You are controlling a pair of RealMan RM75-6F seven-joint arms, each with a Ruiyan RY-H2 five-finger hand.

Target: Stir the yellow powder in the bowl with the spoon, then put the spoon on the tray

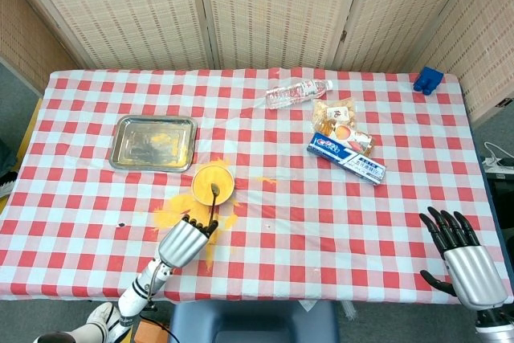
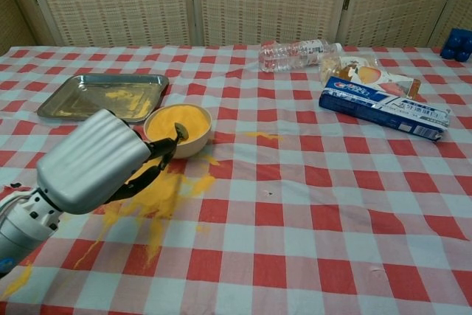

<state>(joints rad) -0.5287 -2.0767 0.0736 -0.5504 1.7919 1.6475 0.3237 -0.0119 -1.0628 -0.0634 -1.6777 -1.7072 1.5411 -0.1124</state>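
Left hand (image 1: 183, 240) sits low over the near edge of the tabletop (image 1: 321, 214), fingers curled round the handle of the spoon (image 1: 214, 201); the grip is plain in the chest view, where the dark fingers (image 2: 161, 154) close on the handle just short of the bowl. Spoon runs forward from the hand, its head resting inside the bowl (image 1: 213, 183), on or in the yellow powder (image 2: 173, 121). Bowl stands directly ahead of the left hand, close to the fingertips.

Spilled powder (image 1: 170, 214) lies on the checked cloth under and around the left hand, with a smaller smear (image 2: 258, 136) off to the right of the bowl.

Tray (image 1: 152, 143) lies beyond the bowl, ahead and a little left of the left hand, apart from the bowl. Yellow traces show on its floor.

Right hand (image 1: 459, 251) is at the near right corner, well apart from everything, fingers spread and holding nothing. Seen in the head view only.

Far ahead, between the two hands: a plastic bottle (image 1: 295, 92) lying on its side, a snack packet (image 1: 340, 124) and a blue-and-white box (image 1: 347, 157) just beside it. A blue object (image 1: 428, 79) sits at the far right corner.
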